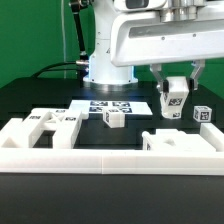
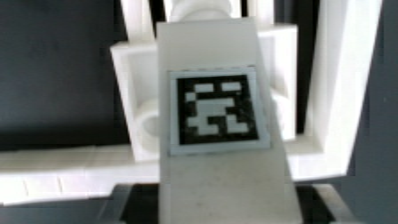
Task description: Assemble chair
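The tabletop (image 1: 40, 100) is black and matt, without shine. The chair pieces (image 1: 50, 122) look like white plastic, smooth with a dull finish; the held chair piece (image 2: 217, 50) shows the same even white, its tag (image 2: 217, 112) a flat black-and-white print. The border rail (image 1: 100, 160) is white plastic too. The arm's shell (image 1: 150, 40) is white, smooth and faintly glossy; the tool (image 1: 177, 90) has silver-grey metal fingers (image 1: 160, 76)

Black table (image 1: 30, 100): chair parts (image 1: 112, 118), marker board (image 1: 137, 105)
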### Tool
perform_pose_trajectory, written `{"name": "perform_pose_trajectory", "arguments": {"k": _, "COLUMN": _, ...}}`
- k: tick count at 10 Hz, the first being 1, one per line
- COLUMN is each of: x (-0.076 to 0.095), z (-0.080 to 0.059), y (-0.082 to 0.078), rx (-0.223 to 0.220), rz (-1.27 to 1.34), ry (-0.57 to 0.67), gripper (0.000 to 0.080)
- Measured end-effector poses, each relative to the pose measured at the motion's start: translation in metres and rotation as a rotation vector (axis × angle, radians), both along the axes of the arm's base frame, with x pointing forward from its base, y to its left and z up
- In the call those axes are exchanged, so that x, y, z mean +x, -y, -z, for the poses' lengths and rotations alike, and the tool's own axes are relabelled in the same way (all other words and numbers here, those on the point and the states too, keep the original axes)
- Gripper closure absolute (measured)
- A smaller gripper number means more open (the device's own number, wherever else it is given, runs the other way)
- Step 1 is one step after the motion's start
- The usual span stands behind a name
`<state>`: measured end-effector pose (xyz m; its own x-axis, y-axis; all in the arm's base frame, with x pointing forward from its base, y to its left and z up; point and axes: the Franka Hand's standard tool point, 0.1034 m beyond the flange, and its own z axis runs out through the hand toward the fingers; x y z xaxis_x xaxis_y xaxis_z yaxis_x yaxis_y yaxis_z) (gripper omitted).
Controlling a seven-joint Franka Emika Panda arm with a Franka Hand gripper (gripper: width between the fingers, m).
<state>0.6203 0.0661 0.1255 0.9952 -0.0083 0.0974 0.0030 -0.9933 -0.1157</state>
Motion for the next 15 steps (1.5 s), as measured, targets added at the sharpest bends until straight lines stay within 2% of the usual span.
{"name": "perform_pose_trajectory", "arguments": {"k": 2, "x": 0.015, "z": -0.009, "y": -0.004, "rx": -0.003, "rz": 0.003, "ry": 0.099, "gripper": 0.0509}}
{"name": "perform_pose_trajectory", "arguments": {"k": 4, "x": 0.016, "z": -0.004, "y": 0.001, "rx": -0.024, "rz": 0.021, "ry": 0.275, "gripper": 0.0509}}
{"name": "perform_pose_trajectory", "arguments": {"k": 5, "x": 0.016, "z": -0.003, "y": 0.002, "rx": -0.029, "rz": 0.025, "ry": 0.318, "gripper": 0.0509}}
{"name": "perform_pose_trajectory", "arguments": {"k": 6, "x": 0.02, "z": -0.007, "y": 0.002, "rx": -0.036, "rz": 0.034, "ry": 0.412, "gripper": 0.0509}}
{"name": "perform_pose_trajectory", "arguments": {"k": 7, "x": 0.018, "z": -0.008, "y": -0.009, "rx": -0.034, "rz": 0.031, "ry": 0.493, "gripper": 0.0509}}
{"name": "perform_pose_trajectory", "arguments": {"k": 10, "x": 0.016, "z": -0.011, "y": -0.036, "rx": -0.017, "rz": 0.011, "ry": 0.5, "gripper": 0.0509}}
{"name": "perform_pose_trajectory", "arguments": {"k": 13, "x": 0.017, "z": -0.009, "y": -0.033, "rx": -0.027, "rz": 0.003, "ry": 0.522, "gripper": 0.0509}}
{"name": "perform_pose_trajectory", "arguments": {"k": 14, "x": 0.015, "z": -0.005, "y": -0.042, "rx": -0.023, "rz": -0.01, "ry": 0.518, "gripper": 0.0509}}
{"name": "perform_pose_trajectory", "arguments": {"k": 15, "x": 0.017, "z": -0.004, "y": -0.043, "rx": -0.026, "rz": -0.014, "ry": 0.544, "gripper": 0.0509}}
